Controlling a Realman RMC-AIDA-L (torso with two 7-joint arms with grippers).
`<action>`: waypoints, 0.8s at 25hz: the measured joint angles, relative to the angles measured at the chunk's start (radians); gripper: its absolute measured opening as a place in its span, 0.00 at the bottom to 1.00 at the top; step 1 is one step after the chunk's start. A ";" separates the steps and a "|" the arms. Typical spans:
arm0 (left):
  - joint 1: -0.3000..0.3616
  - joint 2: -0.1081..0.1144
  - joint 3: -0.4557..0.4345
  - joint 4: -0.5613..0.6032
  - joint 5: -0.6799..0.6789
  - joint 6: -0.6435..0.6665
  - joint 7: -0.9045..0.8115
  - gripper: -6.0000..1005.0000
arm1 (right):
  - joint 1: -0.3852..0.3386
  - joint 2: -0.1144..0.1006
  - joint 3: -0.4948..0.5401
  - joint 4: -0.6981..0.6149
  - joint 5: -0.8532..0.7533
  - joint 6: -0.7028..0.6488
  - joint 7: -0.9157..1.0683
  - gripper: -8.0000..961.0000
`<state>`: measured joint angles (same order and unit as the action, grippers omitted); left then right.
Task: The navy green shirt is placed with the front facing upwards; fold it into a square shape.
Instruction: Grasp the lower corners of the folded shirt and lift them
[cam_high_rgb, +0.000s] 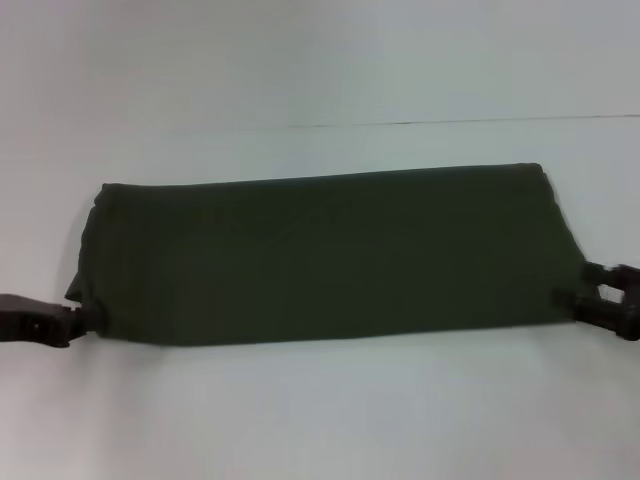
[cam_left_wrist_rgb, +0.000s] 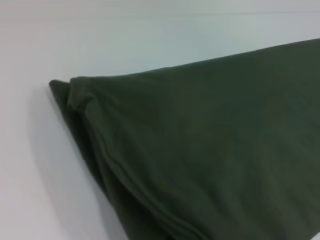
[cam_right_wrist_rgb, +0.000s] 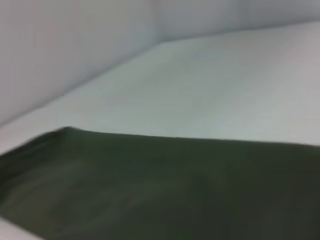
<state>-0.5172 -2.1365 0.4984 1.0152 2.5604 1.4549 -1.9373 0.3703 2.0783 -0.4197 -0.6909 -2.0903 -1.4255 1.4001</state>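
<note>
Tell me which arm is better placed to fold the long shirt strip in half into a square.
Either, probably; slight edge to the left. The left gripper sits right at the near left corner of the navy green shirt, seemingly touching it. The right gripper sits at the near right corner, by the edge. The white table around is open.

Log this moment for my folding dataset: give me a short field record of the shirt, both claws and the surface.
garment: navy green shirt, folded into a long horizontal band, no lettering showing
fold state: rectangle, not yet square
left claw: at the band's near left corner, touching the cloth
right claw: at the band's near right corner
layers: stacked edges visible at the left end in the left wrist view
surface: white table
</note>
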 joint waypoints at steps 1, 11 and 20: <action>-0.002 -0.002 0.000 0.000 -0.007 0.001 0.000 0.04 | -0.005 0.002 0.004 0.001 0.000 0.030 0.009 0.75; -0.005 -0.002 0.001 0.001 -0.054 0.004 0.005 0.04 | -0.012 0.008 0.007 0.060 -0.002 0.220 0.058 0.75; -0.006 -0.002 0.002 0.002 -0.058 -0.006 0.014 0.04 | 0.012 0.008 -0.004 0.081 -0.002 0.246 0.069 0.75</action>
<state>-0.5231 -2.1382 0.5001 1.0170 2.5026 1.4491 -1.9238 0.3827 2.0862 -0.4232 -0.6100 -2.0924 -1.1797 1.4690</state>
